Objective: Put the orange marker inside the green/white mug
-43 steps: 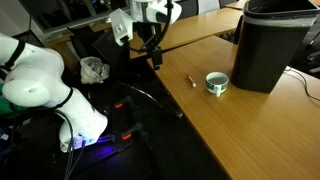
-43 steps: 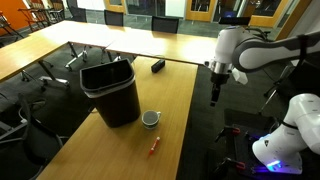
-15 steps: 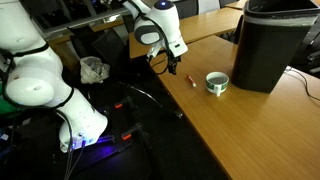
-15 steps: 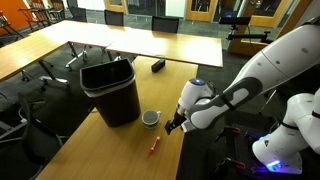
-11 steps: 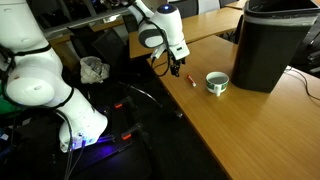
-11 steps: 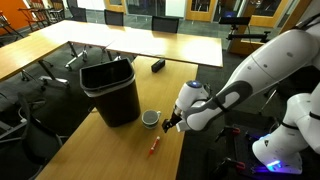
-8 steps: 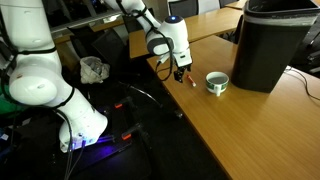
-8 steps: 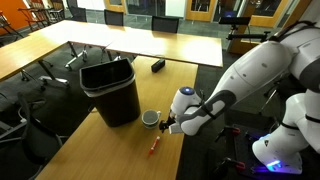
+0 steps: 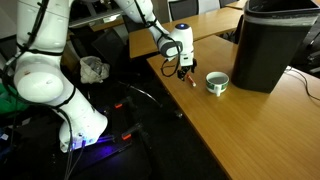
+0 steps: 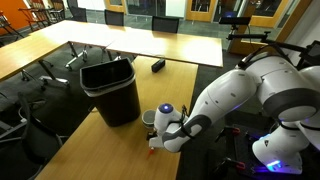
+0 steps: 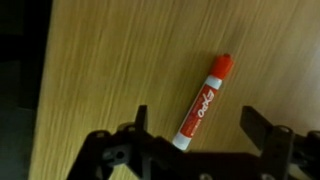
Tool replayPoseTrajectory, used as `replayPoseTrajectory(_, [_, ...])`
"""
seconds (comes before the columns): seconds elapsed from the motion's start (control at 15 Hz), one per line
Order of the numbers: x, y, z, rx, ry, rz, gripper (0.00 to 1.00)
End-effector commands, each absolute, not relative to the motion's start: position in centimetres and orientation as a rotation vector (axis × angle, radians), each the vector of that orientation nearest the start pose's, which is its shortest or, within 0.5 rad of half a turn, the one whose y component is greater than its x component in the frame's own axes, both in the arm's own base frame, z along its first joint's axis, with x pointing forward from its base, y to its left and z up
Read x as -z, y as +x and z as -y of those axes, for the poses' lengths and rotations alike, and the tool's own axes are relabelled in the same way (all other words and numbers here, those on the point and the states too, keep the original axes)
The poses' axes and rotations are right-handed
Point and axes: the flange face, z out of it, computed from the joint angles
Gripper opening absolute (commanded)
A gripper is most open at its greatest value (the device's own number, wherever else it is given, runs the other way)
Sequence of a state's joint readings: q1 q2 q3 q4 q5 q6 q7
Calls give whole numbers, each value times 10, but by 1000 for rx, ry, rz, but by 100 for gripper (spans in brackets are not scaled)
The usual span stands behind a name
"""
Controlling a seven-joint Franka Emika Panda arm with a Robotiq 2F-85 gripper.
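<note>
The orange marker (image 11: 203, 102) lies flat on the wooden table, red cap pointing away, white barrel end between my fingers in the wrist view. My gripper (image 11: 196, 128) is open, its two black fingers on either side of the marker, low over the table near its edge. In an exterior view the gripper (image 9: 184, 72) hangs just over the marker (image 9: 190, 79), with the green/white mug (image 9: 216, 83) a short way beyond. In an exterior view my arm partly hides the mug; only a bit of the marker (image 10: 152, 149) shows beside the gripper (image 10: 157, 141).
A tall black bin (image 9: 268, 45) stands right behind the mug, and shows too in an exterior view (image 10: 112, 92). The table edge (image 9: 175, 100) runs close to the marker. A small black object (image 10: 158, 67) lies farther down the table. Chairs and cables are around.
My arm has swung down from high above the table edge and lowered the open gripper over the marker. The marker and mug have not moved.
</note>
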State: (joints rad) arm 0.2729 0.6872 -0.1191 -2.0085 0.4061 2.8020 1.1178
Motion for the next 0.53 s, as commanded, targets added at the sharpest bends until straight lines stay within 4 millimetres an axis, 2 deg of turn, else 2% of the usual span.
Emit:
replayPoseTrajectory(0.0, [-113, 615, -75, 16, -2355, -1937, 100])
replayPoseTrajectory(0.33, [-95, 632, -71, 55, -2317, -2043, 98])
replayPoseTrajectory(0.47, [-86, 635, -73, 62, -2321, -2032, 73])
